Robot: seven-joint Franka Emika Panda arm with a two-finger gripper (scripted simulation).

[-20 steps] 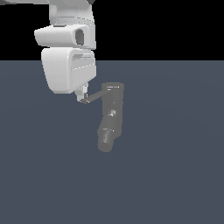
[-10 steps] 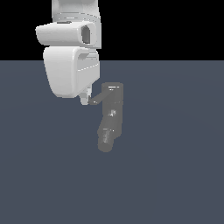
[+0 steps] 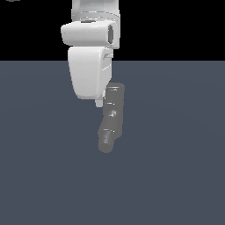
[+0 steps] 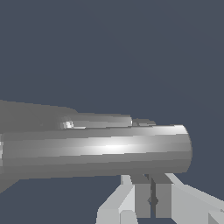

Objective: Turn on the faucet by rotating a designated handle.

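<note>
Hanging upright, claw (image 4: 152,200) beside faucet (image 3: 112,118)

Readable text: none | labels, brands, numbers, signs: none that I can make out from here | checked: both views, nothing written on any surface

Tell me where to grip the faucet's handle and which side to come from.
Grip the handle near its free end, not the thick faucet body: a slim rod turns easiest there. It points toward the exterior camera at the faucet's top, just right of the fingers, so probably come from the exterior view's left, fingers closing across the rod.
</note>
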